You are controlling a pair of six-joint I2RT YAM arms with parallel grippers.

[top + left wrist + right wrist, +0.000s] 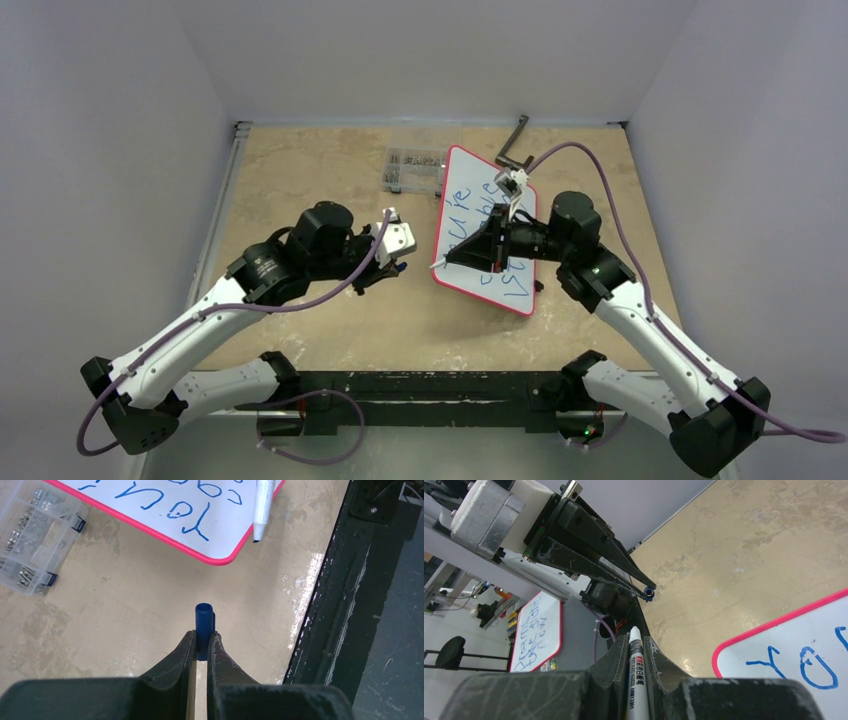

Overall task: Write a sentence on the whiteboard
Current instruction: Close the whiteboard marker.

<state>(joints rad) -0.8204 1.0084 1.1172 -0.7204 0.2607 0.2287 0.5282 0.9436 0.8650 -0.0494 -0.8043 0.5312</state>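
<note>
Both clamped: left claw on blue cap, right claw on marker; sentence partly hidden beneath it.

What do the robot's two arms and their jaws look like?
The left arm and right arm have white links, black joints and black bases. A purple cable runs along each. The jaws are black, tapered and scuffed.

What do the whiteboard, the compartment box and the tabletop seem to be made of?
Whiteboard: glossy white coated face, red rim probably plastic. Compartment box: clear plastic, since small metal parts show through. Tabletop: tan mottled surface with a sheen, likely stone-look laminate.
</note>
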